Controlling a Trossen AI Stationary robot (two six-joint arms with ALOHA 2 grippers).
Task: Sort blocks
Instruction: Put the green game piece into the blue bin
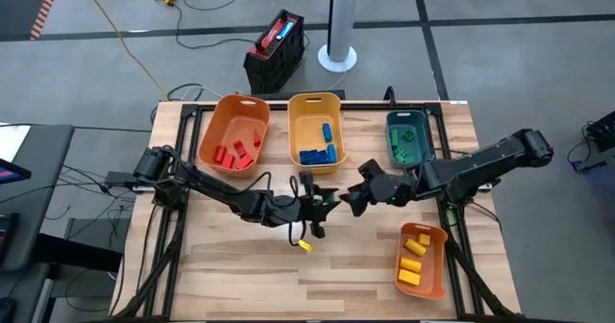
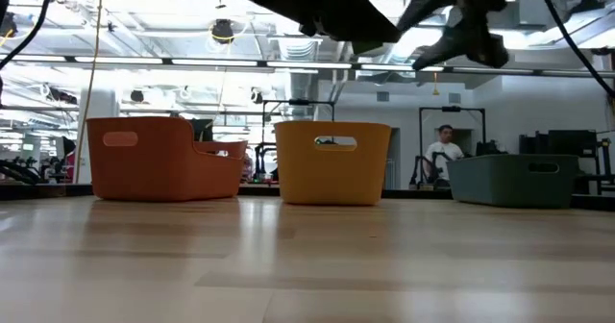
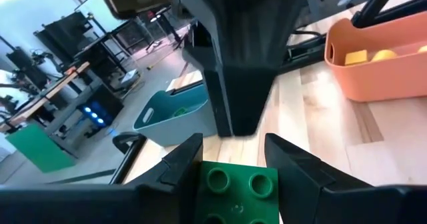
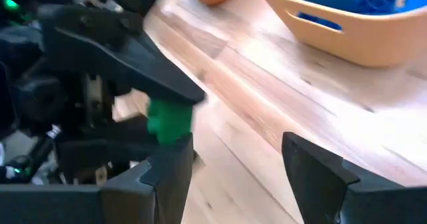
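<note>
**Green brick mid-air, handover looks close**

The left gripper (image 3: 230,177) is clamped on a green brick (image 3: 239,187), studs showing between its fingers, just in front of the yellow bin (image 1: 315,111) and above bare table; the right gripper (image 1: 354,198) faces it from the teal bin's (image 1: 407,121) side, fingers spread wide with nothing between them; in the right wrist view the brick (image 4: 169,123) sits pinched in the other arm's fingers, close ahead.

This reads as a pass toward the teal bin, where the greens lie; here is the risk as I judge it: the two grippers are nearly nose to nose, so a small misalignment could knock fingers together; if the left lets go before the right has closed, the brick drops to the wood and may bounce; a grip on just one edge could twist it loose. The yellow bricks lie in the orange bin nearer the front edge than the grippers; red bricks (image 1: 236,153) fill the orange bin beside the yellow bin, blue ones (image 1: 317,154) the yellow bin itself.
</note>
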